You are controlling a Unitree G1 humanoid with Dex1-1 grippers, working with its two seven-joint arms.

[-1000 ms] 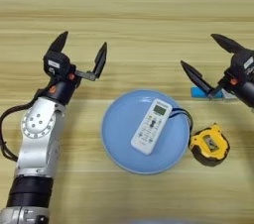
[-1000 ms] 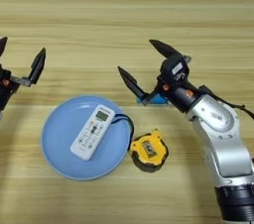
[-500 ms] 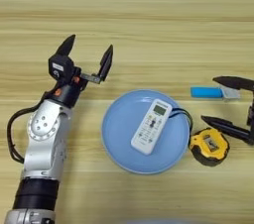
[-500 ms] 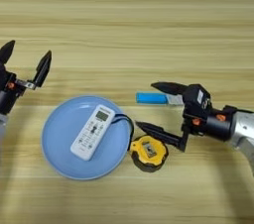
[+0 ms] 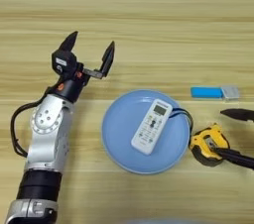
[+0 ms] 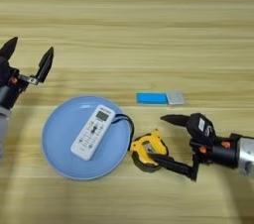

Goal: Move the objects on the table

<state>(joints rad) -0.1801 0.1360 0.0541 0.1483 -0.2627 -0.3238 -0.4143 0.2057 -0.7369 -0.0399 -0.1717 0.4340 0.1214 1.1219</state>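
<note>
Left eye view: the left gripper (image 5: 88, 53) hovers with fingers spread, up-left of the plate (image 5: 120, 139). The remote (image 5: 151, 126) lies on the plate; the bar (image 5: 207, 92) lies apart.

Right eye view: the right gripper (image 6: 162, 139) is spread wide, its lower finger touching the tape measure (image 6: 146, 149) just beside the plate.

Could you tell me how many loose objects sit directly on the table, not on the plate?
2: the tape measure right of the plate, and the blue bar beyond it. None seem hidden.
</note>
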